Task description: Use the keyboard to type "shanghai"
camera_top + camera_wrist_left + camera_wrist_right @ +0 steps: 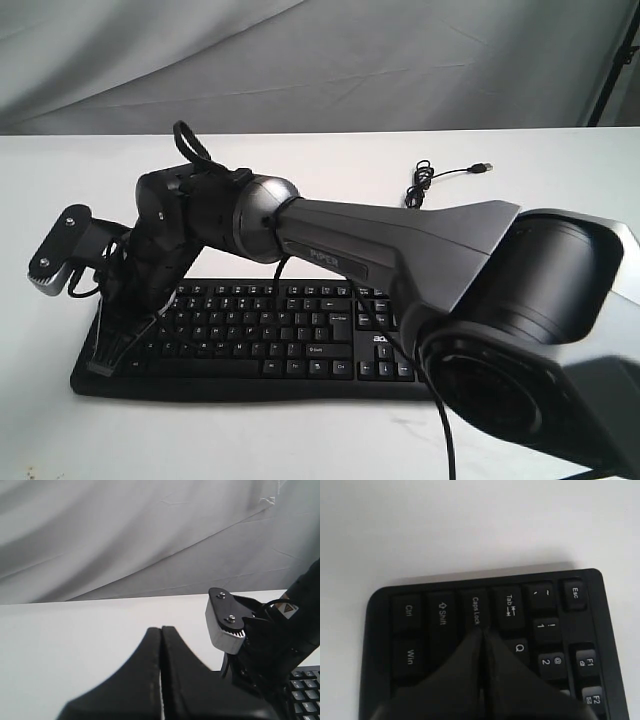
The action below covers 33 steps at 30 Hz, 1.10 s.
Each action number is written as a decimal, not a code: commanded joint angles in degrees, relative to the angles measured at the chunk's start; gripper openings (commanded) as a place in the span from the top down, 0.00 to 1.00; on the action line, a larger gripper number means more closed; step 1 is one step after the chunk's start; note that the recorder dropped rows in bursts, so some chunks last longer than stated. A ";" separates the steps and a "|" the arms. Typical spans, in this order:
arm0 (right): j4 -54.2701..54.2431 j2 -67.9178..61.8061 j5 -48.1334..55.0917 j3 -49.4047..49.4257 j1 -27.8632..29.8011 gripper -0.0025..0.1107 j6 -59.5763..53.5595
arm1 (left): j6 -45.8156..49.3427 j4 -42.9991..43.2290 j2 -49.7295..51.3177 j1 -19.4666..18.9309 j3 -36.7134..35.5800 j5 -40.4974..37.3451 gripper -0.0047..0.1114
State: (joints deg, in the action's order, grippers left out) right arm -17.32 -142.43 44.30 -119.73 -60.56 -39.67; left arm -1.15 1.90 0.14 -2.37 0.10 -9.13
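1. Black keyboard (300,335) flat on white worktop (300,190), near front edge, left of ctr.
2. R gripper (484,632) pressed together, tip by Caps Lock key (475,611), keyboard's left end.
3. L gripper (161,632) pressed together too, over bare worktop.

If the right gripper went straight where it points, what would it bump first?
Probably the keyboard, around the Caps Lock key. The shut right gripper points its tip there, though how near it already is can't be told.
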 commanded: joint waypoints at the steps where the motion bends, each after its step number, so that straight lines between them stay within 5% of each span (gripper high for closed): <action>1: 0.89 0.10 -0.34 -0.39 0.00 0.98 0.61 | -0.15 -0.11 -0.14 0.37 -0.10 0.31 0.96; 25: 2.92 0.93 0.02 -0.39 0.00 0.98 0.95 | -0.15 -0.11 -0.14 0.37 -0.10 0.31 0.96; 33: 8.38 5.84 7.04 1.11 1.58 0.98 5.55 | -0.15 -0.11 -0.14 0.37 -0.10 0.31 0.96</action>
State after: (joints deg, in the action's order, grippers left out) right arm -10.28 -138.92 47.91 -119.85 -60.30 -36.01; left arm -1.15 1.90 0.14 -2.37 0.10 -9.13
